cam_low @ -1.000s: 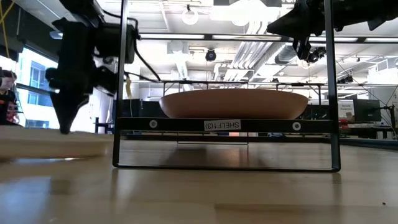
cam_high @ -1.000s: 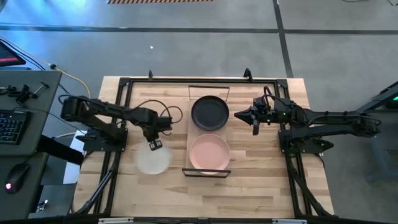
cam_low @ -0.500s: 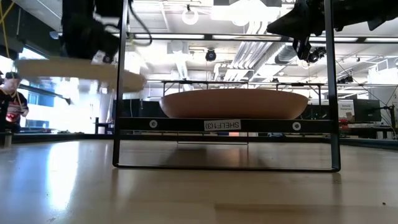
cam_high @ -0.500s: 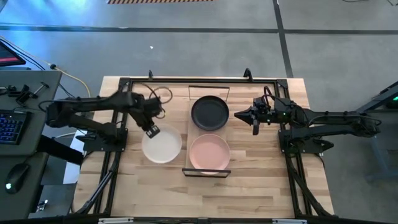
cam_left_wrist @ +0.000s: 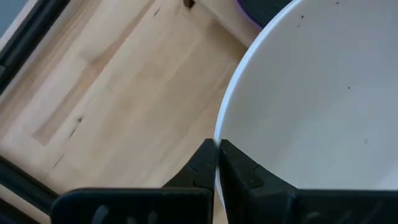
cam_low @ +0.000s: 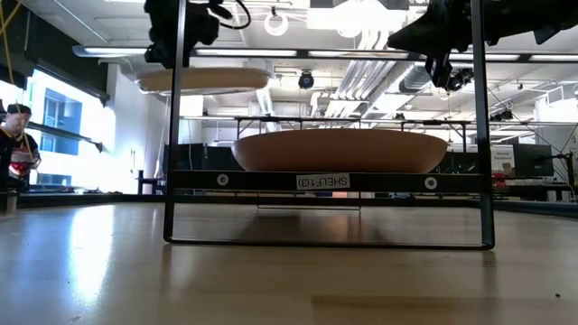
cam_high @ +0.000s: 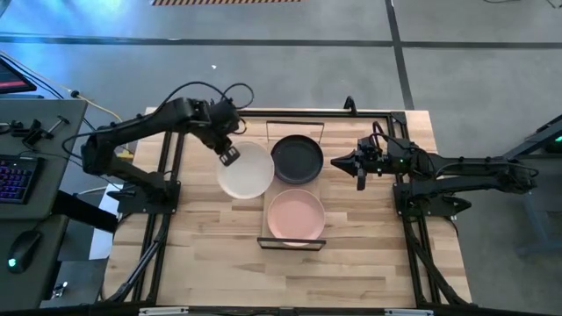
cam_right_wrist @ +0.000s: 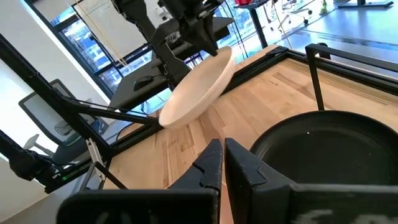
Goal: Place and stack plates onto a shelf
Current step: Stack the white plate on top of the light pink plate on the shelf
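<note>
My left gripper [cam_high: 229,155] is shut on the cream-white plate [cam_high: 247,171], which hangs in the air just left of the shelf [cam_high: 292,243]. In the low view the plate [cam_low: 203,79] floats above shelf height. The black plate [cam_high: 297,160] rests on the shelf's far half. A purple rim [cam_left_wrist: 247,14] shows under it in the left wrist view. The pale pink plate [cam_high: 296,215] sits on the near half [cam_low: 339,149]. My right gripper [cam_high: 334,161] hovers shut, right of the black plate [cam_right_wrist: 323,146]. My left gripper pinches the cream-white plate by its rim [cam_left_wrist: 217,140] on the far-left side, one finger over the inner face and one on the outside. The fingers [cam_left_wrist: 202,165] come from above, pointing down. The plate is lifted clear and about level.
A black metal frame [cam_high: 167,175] borders the tabletop. The shelf's upright rails [cam_low: 173,117] stand at its short ends. Bare wood lies on the near side [cam_high: 290,276]. A desk with keyboard [cam_high: 16,175] is off the left. A person [cam_low: 16,144] stands far back.
My left gripper has risen and moved toward the far edge and rightward toward the shelf, carrying the cream-white plate. The plate lay on the table left of the pink plate, and now it hangs clear beside the black plate.
</note>
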You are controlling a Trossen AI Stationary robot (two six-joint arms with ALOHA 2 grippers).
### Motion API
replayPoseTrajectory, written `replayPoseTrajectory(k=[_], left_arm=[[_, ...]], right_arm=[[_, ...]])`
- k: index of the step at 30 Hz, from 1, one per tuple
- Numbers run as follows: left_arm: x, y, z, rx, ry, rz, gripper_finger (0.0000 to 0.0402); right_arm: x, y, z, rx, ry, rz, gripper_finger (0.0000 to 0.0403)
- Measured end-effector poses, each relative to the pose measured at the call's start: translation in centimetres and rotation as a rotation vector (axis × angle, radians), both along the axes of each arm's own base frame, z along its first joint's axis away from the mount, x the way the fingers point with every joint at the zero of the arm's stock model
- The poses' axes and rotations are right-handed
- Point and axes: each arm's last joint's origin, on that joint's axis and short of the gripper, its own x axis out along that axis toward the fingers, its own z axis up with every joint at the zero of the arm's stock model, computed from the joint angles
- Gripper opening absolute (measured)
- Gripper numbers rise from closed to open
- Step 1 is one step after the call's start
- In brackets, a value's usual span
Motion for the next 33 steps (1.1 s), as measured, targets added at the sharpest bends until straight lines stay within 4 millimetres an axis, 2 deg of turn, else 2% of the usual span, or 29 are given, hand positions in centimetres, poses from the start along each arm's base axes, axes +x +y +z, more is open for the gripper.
replayPoseTrajectory(k=[5,13,20,27,33], left_arm=[[1.3,0.4,-0.8,0.001,0.007,-0.017,0.0],[4.9,-0.3,-2.3,0.005,-0.079,-0.039,0.0],[8.4,-2.0,-4.5,-0.022,-0.122,-0.086,0.0],[12.0,-4.4,-6.3,-0.087,-0.239,-0.13,0.0],[13.7,-6.4,-7.7,-0.114,-0.262,-0.152,0.0]], right_arm=[[0.0,0.0,0.0,0.001,0.0,0.003,0.0],[0.0,0.0,0.0,0.0,0.001,0.004,0.0],[0.0,0.1,-0.2,0.002,0.022,0.005,0.0],[0.0,0.0,-0.3,0.001,0.031,-0.009,0.0],[0.0,0.0,-0.3,0.0,0.034,-0.015,0.0]])
